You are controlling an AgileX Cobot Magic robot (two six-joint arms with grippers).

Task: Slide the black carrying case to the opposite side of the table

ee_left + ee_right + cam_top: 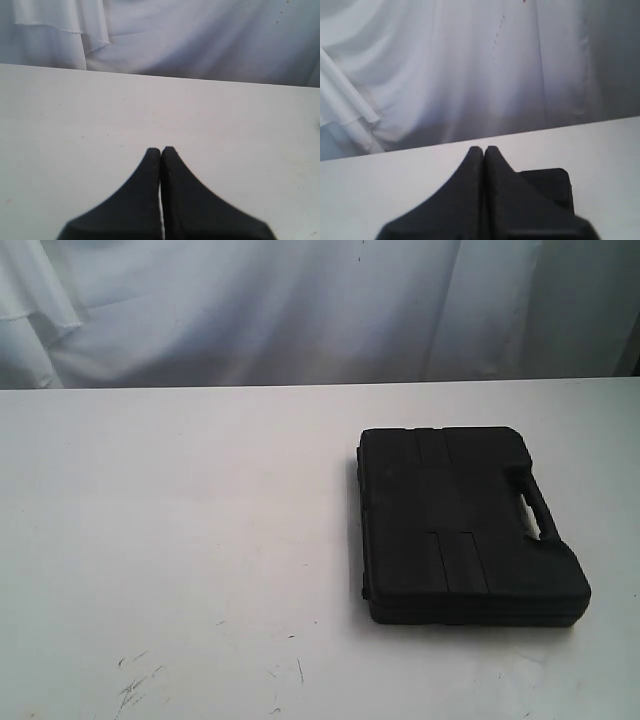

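The black carrying case (468,524) lies flat on the right half of the white table (180,540), its handle (535,510) facing the right side. No arm shows in the exterior view. My left gripper (161,149) is shut with nothing in it, above bare tabletop (75,125). In the right wrist view my right gripper (483,149) is also shut and empty. A corner of the case (550,185) shows just behind its fingers; whether they touch is unclear.
A white cloth backdrop (320,310) hangs along the table's far edge. Dark scuff marks (135,690) lie on the tabletop near the front left. Bare tabletop stretches left of the case.
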